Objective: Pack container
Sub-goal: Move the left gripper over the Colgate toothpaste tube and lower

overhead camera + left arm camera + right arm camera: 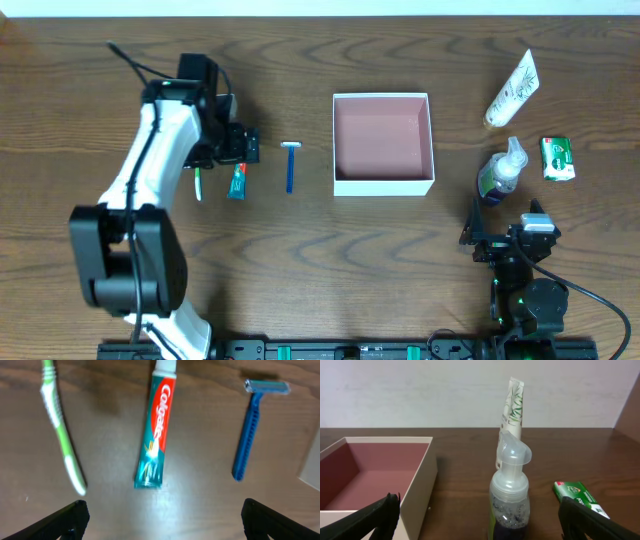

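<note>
The container point(383, 140) is a square white box with a pink inside, standing mid-table with nothing in it; its near wall shows at the left of the right wrist view point(417, 485). My left gripper point(240, 146) hovers open above a Colgate toothpaste tube point(156, 430), with its fingers point(65, 520) clear of the tube. Beside the tube lie a green toothbrush point(60, 435) and a blue razor point(250, 435). My right gripper point(505, 218) stands open just short of a clear pump bottle point(510, 505), touching nothing.
Behind the bottle point(500, 175) stands a white tube with a leaf print point(513, 90), also seen past the pump point(514, 405). A small green box point(558, 158) lies right of the bottle point(577, 496). The toothpaste point(237, 181), toothbrush point(198, 184) and razor point(291, 165) lie left of the container.
</note>
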